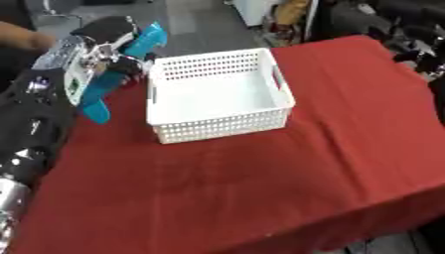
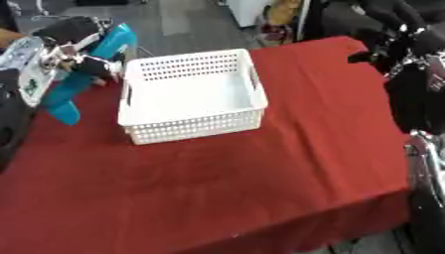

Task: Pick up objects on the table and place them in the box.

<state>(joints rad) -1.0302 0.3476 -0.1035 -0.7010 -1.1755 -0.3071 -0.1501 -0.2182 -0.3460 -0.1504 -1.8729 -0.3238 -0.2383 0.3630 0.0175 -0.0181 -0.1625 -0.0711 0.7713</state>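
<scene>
A long teal blue object (image 1: pixel 103 89) hangs tilted above the table's left edge, just left of the white perforated box (image 1: pixel 280 82). My left hand (image 1: pixel 111 49) is shut on its upper part, and the lower end points down toward the cloth. The inside of the box shows only its white floor. My right hand (image 2: pixel 407 47) is up at the far right, beyond the table's right corner. It is dark against a dark background, so its pose is unclear.
A red cloth (image 1: pixel 260 188) covers the table, lying flat in front of and to the right of the box. My right arm (image 2: pixel 424 149) runs along the table's right edge. Dark clutter stands on the floor behind the table.
</scene>
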